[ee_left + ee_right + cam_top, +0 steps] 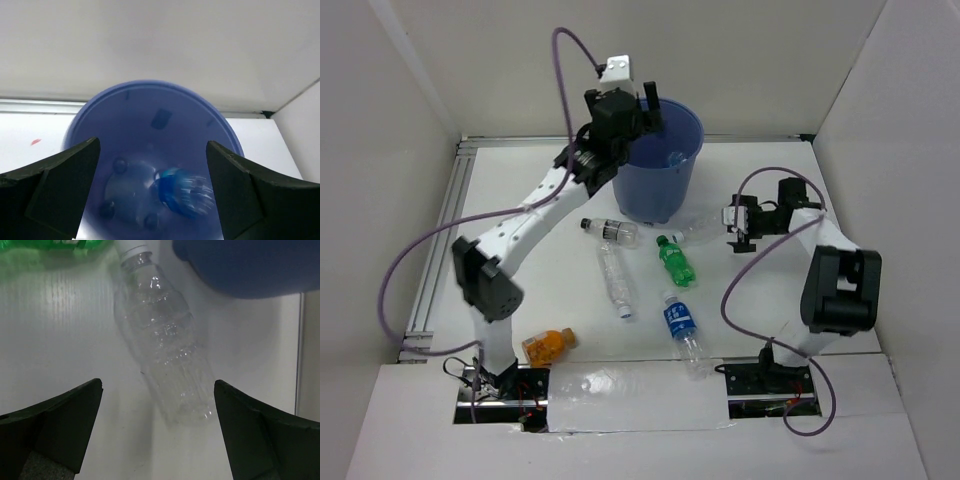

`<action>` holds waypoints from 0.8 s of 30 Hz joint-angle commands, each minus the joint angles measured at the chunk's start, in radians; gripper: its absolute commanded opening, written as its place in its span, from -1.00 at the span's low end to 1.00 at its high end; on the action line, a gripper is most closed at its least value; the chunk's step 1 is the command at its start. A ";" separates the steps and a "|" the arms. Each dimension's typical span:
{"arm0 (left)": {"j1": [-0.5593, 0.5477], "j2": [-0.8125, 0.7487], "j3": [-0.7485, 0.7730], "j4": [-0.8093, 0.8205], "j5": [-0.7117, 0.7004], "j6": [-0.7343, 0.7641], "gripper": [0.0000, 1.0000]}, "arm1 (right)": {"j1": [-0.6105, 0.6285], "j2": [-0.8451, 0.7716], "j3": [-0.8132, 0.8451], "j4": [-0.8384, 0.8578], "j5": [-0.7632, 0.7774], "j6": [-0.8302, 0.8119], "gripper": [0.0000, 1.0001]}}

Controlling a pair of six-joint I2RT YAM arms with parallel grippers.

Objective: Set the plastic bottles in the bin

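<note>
Blue-wrapped plastic bottle (182, 192) is inside the large round blue plastic bin (150, 105), under the released left gripper (152, 147). Right gripper (159, 385), jaws spread, hovers over a clear plastic bottle (162, 350) beside the bin; the next move probably calls for lowering and clenching.

Top external: high and behind, faces down over the whole desk (770, 190).
Left wrist: close above the bin (150, 100), looks straight into it.
Right wrist: close over a clear bottle (165, 350) on the desk.
Shared: the bin, in all three.
</note>
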 commanded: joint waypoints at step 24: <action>-0.171 -0.781 -0.980 -0.788 0.234 -0.631 0.99 | 0.110 0.240 0.300 -0.464 0.061 -0.406 -0.40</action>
